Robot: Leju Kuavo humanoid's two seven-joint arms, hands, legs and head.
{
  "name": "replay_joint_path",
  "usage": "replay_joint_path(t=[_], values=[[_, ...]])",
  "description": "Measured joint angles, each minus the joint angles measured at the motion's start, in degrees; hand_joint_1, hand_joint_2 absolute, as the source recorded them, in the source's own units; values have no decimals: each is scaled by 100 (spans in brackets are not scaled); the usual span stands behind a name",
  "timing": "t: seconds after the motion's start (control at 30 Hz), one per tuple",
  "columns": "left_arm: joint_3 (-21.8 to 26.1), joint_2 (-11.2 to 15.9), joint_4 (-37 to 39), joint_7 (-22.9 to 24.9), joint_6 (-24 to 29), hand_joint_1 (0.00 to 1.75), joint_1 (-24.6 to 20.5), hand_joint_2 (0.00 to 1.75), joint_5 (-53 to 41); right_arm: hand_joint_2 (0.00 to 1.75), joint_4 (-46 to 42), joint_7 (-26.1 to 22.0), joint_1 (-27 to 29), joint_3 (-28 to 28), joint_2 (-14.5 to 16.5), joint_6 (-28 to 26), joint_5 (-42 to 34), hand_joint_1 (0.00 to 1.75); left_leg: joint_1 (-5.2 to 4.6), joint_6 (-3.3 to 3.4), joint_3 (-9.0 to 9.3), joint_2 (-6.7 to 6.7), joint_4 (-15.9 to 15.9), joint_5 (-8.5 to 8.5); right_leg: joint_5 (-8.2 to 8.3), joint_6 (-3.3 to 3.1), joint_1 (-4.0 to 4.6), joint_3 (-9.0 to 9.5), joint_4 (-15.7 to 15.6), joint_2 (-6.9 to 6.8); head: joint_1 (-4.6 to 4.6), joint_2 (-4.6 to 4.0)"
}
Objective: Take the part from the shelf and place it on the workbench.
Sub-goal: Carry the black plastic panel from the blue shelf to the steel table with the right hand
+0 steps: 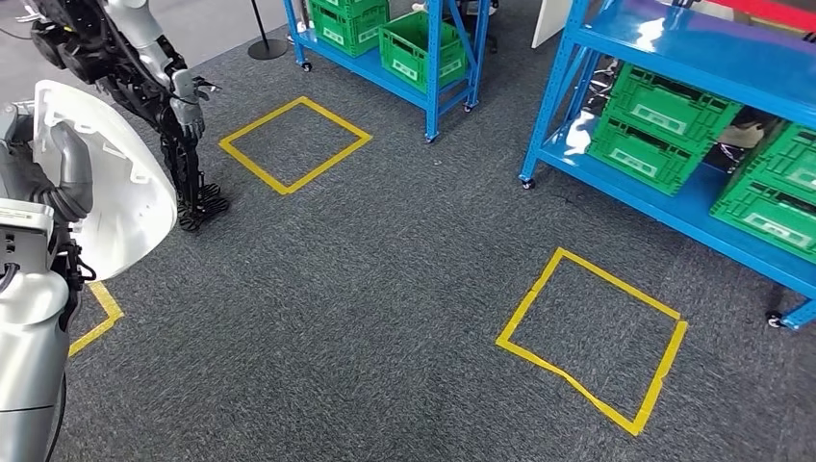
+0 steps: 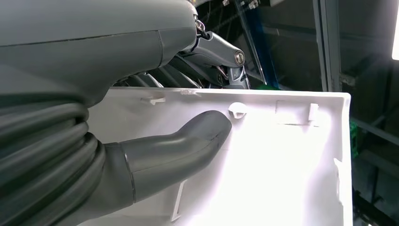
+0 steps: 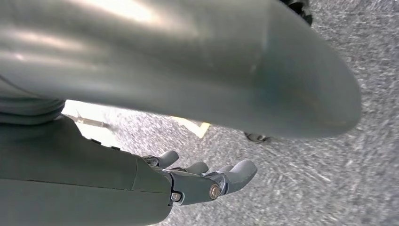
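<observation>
Left hand (image 2: 141,160) has the white part (image 2: 263,174) gripped, thumb pressed flat on it, carried over grey carpet (image 1: 385,289). Right hand (image 3: 207,181) hangs loose, fingers apart, holding nothing.

Grey carpet (image 1: 404,289) with yellow tape squares (image 1: 595,339)

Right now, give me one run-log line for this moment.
stage: carrying | left robot hand: holds white part | right robot hand: empty, over carpet | blue shelves ahead | workbench: unseen
</observation>
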Motion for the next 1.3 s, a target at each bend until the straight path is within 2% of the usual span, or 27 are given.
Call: replay_joint_path(t=[0.03,0.07,0.13,0.2,0.27,0.33,0.37,0.4,0.43,0.5,0.57,0.63,0.67,0.7,0.77,0.83,0.87,0.9,0.93,0.97,1.03,1.07,1.13,1.17,1.23,1.27,1.3], values=[[-2,-17,-5,13,4,175,-11,175,-9,0,0,-12,-4,-4,-1,-23,-22,0,-11,35,93,82,-175,32,-20,31,18,13,7,-59,9,0],[-4,-35,-11,38,8,175,-21,175,-26,0,0,-24,-11,-9,-1,-43,-44,0,-26,77,107,84,-224,21,-37,63,34,26,8,-124,18,0],[-11,-57,-38,105,12,175,-33,175,-67,0,-1,-45,-29,-20,7,-60,-77,0,-22,153,86,-82,-230,46,-69,127,21,53,13,-211,32,0],[-16,-73,-83,155,14,175,-62,175,-97,0,-1,-61,-35,-26,18,-57,-88,0,-7,217,83,-227,-249,75,-235,191,-13,-14,230,26,43,0],[-19,-92,-111,185,14,175,-83,175,-115,0,-1,-70,-21,-32,26,-49,-86,0,0,261,78,-368,-255,90,-590,221,-32,-310,888,389,64,0],[-23,-102,-115,202,13,175,-63,175,-121,0,0,-70,0,-35,32,-45,-79,0,-14,280,68,-538,-246,92,-827,210,-27,-665,1569,510,75,0],[-25,-99,-119,205,10,175,-47,175,-122,0,0,-70,7,-36,32,-43,-74,0,-21,282,64,-629,-239,92,-790,192,-23,-736,1661,526,76,0],[-27,-90,-128,207,6,175,-34,175,-122,0,0,-70,9,-36,33,-39,-66,0,-25,281,62,-719,-231,94,-643,166,-19,-694,1517,550,77,0],[-28,-78,-141,209,-1,175,-26,175,-123,0,0,-70,8,-36,33,-34,-58,0,-27,278,63,-806,-223,95,-427,133,-15,-553,1180,608,78,0],[-27,-47,-183,216,-10,175,-16,175,-121,0,0,-71,8,-36,29,-23,-35,0,-24,246,54,-967,-214,103,-86,73,-8,-212,404,859,77,0],[-23,-4,-225,226,-15,175,10,175,-118,0,0,-71,4,-36,26,-15,-9,0,-11,176,31,-1103,-227,125,3,51,10,-66,70,968,76,0],[-11,67,-265,235,-19,175,60,175,-116,0,-1,-66,-10,-36,29,-9,12,0,4,97,8,-1208,-257,154,31,21,13,-47,32,824,77,0],[7,112,-287,238,-20,175,87,175,-115,0,-1,-60,-16,-36,32,-12,22,0,-4,72,-17,-1136,-230,136,52,-14,4,-31,-3,754,71,0],[26,154,-309,241,-19,175,104,175,-113,0,-2,-52,-18,-36,34,-15,33,0,-17,51,-81,-988,-115,62,73,-53,-6,-17,-37,679,55,0],[67,222,-368,251,-11,175,171,175,-100,0,-1,-30,-7,-35,42,-23,74,0,-32,18,-353,-597,456,-257,87,-112,-1,-1,-73,527,24,0],[114,302,-477,267,9,175,361,175,-75,0,0,3,5,-29,51,-26,141,0,-9,-23,-671,-449,1144,-549,75,-133,10,-3,-71,381,15,0],[161,358,-558,275,19,175,503,175,-57,0,0,21,7,-23,55,-27,173,0,5,-42,-730,-426,1285,-567,68,-134,10,-3,-69,314,14,0],[229,420,-659,283,27,175,658,175,-43,0,0,36,9,-15,59,-22,203,0,20,-58,-672,-401,1197,-479,59,-126,8,1,-66,249,13,0],[309,475,-766,287,29,175,806,175,-33,0,0,47,11,-7,62,-16,227,0,34,-71,-504,-349,897,-314,44,-112,6,8,-60,183,12,0],[395,521,-875,289,27,175,936,175,-26,0,-1,49,13,0,64,-9,242,0,41,-77,-281,-212,477,-156,23,-88,12,18,-46,117,11,0],[543,578,-1067,286,22,175,1137,175,-23,0,-2,44,19,9,58,4,269,0,33,-35,51,28,-124,29,-40,-25,44,42,-11,-7,23,0],[603,603,-1154,289,19,175,1231,175,-23,0,-2,38,19,14,55,11,285,0,20,4,104,77,-225,40,-63,8,61,59,0,-69,32,0],[713,688,-1331,306,8,175,1430,175,-14,0,-2,18,9,39,51,28,323,0,4,93,95,-72,-215,51,-92,67,59,96,-1,-187,46,0],[774,746,-1425,320,3,175,1525,175,3,0,-2,1,3,60,49,40,340,0,6,127,91,-144,-221,61,-124,106,43,109,27,-135,49,0],[890,843,-1592,347,-8,175,1666,175,55,0,-2,-31,6,95,45,68,370,0,23,195,87,-280,-238,87,-344,168,5,-5,335,177,58,0],[932,872,-1660,354,-16,175,1729,175,82,0,-2,-39,17,105,44,75,381,0,24,219,79,-349,-241,95,-520,182,-6,-146,652,366,66,0],[956,889,-1712,357,-24,175,1794,175,100,0,-2,-43,32,111,44,80,388,0,17,238,69,-426,-240,101,-708,181,-9,-338,1046,466,70,0]])
